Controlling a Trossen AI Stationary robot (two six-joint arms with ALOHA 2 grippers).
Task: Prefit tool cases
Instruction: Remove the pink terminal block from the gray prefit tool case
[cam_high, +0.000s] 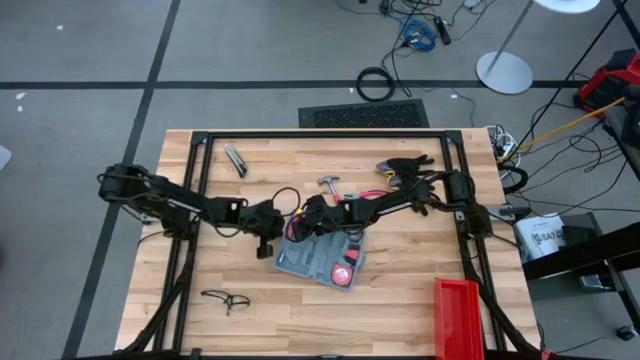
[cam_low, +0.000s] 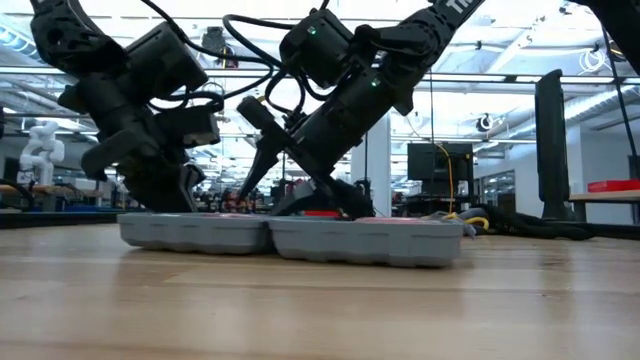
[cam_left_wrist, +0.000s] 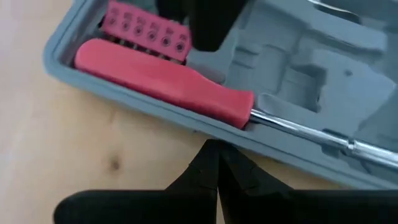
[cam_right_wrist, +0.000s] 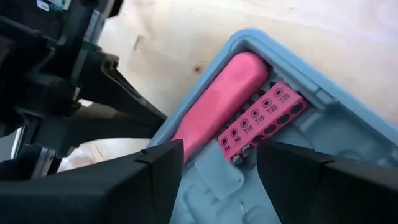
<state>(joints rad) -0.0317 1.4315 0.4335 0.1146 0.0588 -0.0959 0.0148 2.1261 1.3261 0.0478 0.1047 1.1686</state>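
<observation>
I have the tool case (cam_high: 322, 258) lying open and flat on the bench (cam_high: 400, 300), near its middle, grey moulded tray up. In one end recess sits a red-handled screwdriver (cam_left_wrist: 165, 81) with its steel shaft running along the case wall, and just beside it a red bit holder (cam_right_wrist: 261, 121). The holder carries small stamped markings by each socket; I read something like T15 on one, the rest I cannot make out.

My left gripper (cam_left_wrist: 216, 177) sits at the case's outer wall beside the screwdriver, fingers pressed fully together and holding nothing. My right gripper (cam_right_wrist: 217, 180) hangs over the tray with its fingers partly open, straddling the end of the bit holder; nothing is held.

A red bin (cam_high: 458, 318) sits at the bench's near right edge.
</observation>
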